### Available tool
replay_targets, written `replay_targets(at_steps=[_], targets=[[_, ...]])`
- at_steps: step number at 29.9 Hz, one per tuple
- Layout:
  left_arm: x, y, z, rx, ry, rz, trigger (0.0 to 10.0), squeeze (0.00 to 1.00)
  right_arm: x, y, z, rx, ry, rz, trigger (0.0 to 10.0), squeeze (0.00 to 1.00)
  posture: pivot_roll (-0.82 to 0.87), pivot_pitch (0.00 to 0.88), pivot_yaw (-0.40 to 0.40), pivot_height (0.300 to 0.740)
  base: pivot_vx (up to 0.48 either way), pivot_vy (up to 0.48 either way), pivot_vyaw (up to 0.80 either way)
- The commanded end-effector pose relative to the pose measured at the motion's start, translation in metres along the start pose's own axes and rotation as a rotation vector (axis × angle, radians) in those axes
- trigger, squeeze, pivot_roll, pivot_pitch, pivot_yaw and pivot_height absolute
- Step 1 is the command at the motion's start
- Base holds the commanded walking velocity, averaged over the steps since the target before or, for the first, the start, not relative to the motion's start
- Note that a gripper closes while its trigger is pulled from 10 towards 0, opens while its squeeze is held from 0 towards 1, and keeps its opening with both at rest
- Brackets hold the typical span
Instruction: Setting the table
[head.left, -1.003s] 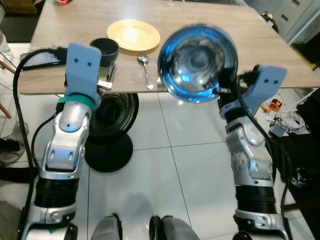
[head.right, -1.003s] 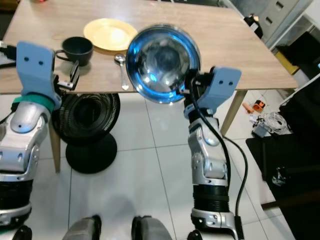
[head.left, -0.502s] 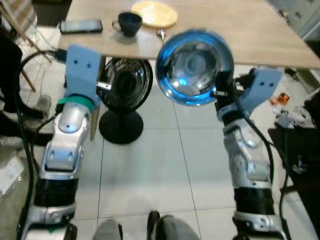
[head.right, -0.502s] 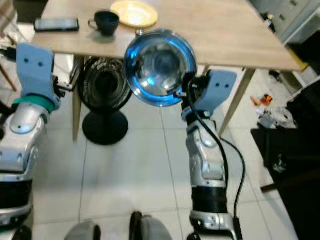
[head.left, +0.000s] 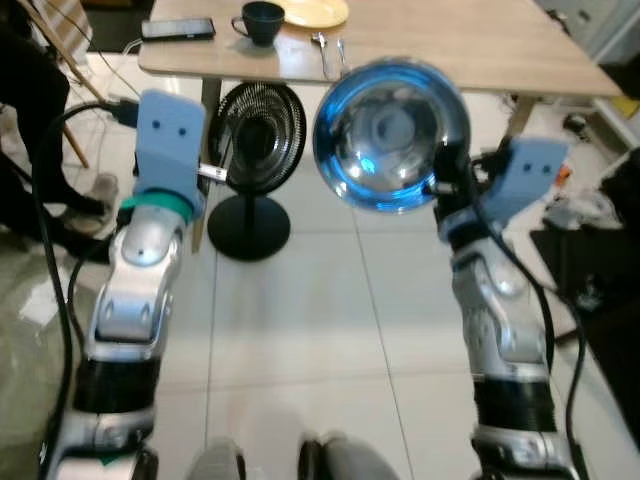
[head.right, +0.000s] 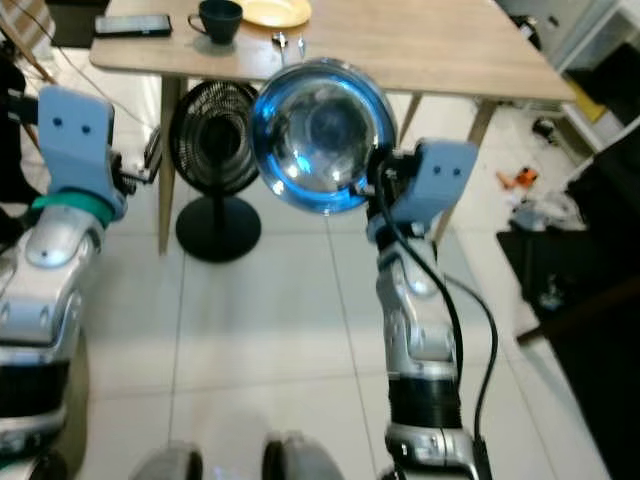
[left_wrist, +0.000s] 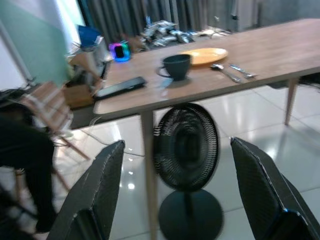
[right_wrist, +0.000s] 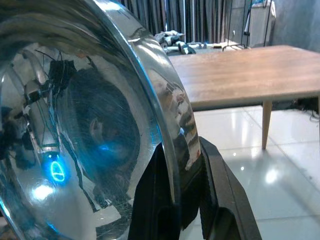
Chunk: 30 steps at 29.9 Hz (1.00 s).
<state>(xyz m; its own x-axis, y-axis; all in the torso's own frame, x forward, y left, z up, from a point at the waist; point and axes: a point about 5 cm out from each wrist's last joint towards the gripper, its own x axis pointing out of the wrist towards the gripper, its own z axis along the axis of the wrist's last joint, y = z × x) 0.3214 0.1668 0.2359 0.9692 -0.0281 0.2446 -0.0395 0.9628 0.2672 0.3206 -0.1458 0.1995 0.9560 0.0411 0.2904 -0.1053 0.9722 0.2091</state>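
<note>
Right end effector (right_wrist: 180, 200) clamps rim of steel bowl (head.left: 390, 135), held up over floor, short of surface (head.left: 480, 50). Left end effector (left_wrist: 185, 200) wide open, empty.

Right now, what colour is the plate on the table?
Yellow. The plate shows best in the left wrist view, beside the dark cup.
</note>
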Motion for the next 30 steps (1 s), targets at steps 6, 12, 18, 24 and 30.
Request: replay_targets(at_steps=[6,12,18,24,30], targets=[[-0.003,-0.005,-0.005,-0.007,0.015,-0.011,10.0,0.00,-0.002,-0.006,-0.002,-0.051,0.011,-0.015,10.0,0.00,0.09,0.032,-0.063,0.740,-0.382,0.000,0.00],[-0.004,-0.008,-0.006,-0.014,0.017,-0.013,10.0,0.00,-0.002,-0.015,-0.003,-0.085,0.024,-0.053,10.0,0.00,0.08,0.035,-0.065,0.740,-0.383,0.000,0.00],[-0.003,-0.010,-0.008,-0.021,0.023,-0.020,10.0,0.00,-0.003,-0.025,-0.005,-0.127,0.042,-0.091,10.0,0.00,0.07,0.031,-0.061,0.740,-0.385,0.000,0.00],[0.002,-0.027,-0.018,-0.049,0.042,-0.073,10.0,0.00,-0.009,-0.051,-0.009,-0.259,0.074,-0.169,10.0,0.00,0.02,0.029,-0.051,0.740,-0.384,0.000,0.00],[0.009,-0.046,-0.017,-0.070,0.032,-0.142,10.0,0.00,-0.014,-0.063,0.000,-0.395,0.021,-0.153,10.0,0.00,-0.01,0.027,-0.031,0.740,-0.385,0.000,0.00]])
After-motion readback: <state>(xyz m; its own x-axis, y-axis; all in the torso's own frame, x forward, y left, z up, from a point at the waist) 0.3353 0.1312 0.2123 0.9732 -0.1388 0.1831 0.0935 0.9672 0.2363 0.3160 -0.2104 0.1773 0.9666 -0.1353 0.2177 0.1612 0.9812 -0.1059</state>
